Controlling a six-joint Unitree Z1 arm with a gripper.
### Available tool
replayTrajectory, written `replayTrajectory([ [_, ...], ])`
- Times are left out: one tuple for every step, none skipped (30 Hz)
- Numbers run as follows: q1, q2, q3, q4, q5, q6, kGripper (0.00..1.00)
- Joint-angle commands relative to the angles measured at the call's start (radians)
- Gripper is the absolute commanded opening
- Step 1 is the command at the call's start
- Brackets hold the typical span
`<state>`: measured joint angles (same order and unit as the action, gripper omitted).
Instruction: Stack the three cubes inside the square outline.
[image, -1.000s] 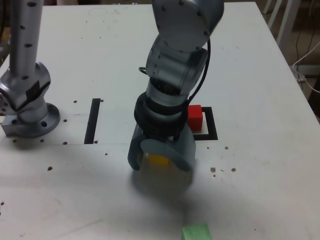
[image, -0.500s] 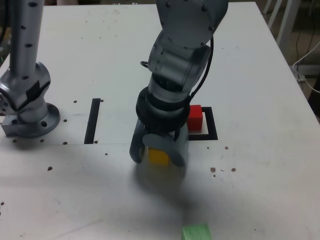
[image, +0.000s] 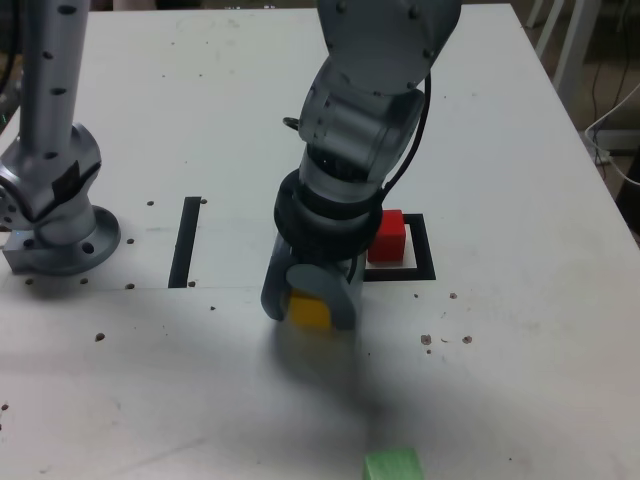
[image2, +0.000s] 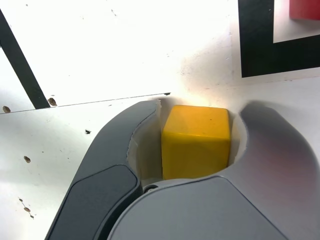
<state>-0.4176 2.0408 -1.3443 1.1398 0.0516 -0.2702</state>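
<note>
Gripper (image: 310, 308) closing around yellow cube (image2: 196, 141), jaws not visibly seated yet; risking off-centre pinch twisting cube, slipping during lift toward red cube (image: 388, 236) beyond.

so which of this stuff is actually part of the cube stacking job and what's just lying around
Part of the job:
- yellow cube, between the gripper jaws
- red cube, inside the square outline
- green cube

Just there:
- black strip
</note>
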Motion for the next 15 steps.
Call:
replayTrajectory([
  [0.002, 0.005, -0.008, 0.008, 0.006, 0.000, 0.28],
  [0.002, 0.006, -0.009, 0.008, 0.009, 0.000, 0.26],
  [0.002, 0.005, -0.011, 0.009, 0.011, 0.000, 0.24],
  [0.002, 0.005, -0.013, 0.010, 0.013, 0.000, 0.22],
  [0.002, 0.004, -0.014, 0.011, 0.014, 0.000, 0.21],
  [0.002, 0.003, -0.016, 0.015, 0.014, 0.000, 0.21],
  [0.002, 0.001, -0.018, 0.020, 0.013, 0.000, 0.20],
  [0.002, -0.002, -0.021, 0.027, 0.013, 0.000, 0.20],
  [0.002, -0.005, -0.024, 0.035, 0.012, 0.000, 0.20],
  [0.002, -0.009, -0.029, 0.047, 0.012, 0.000, 0.20],
  [0.002, -0.014, -0.035, 0.061, 0.013, 0.000, 0.20],
  [0.002, -0.020, -0.042, 0.078, 0.015, 0.000, 0.20],
  [0.002, -0.028, -0.049, 0.098, 0.017, 0.000, 0.20],
  [0.002, -0.037, -0.057, 0.120, 0.021, 0.000, 0.20],
  [0.002, -0.047, -0.066, 0.144, 0.027, 0.000, 0.20],
])
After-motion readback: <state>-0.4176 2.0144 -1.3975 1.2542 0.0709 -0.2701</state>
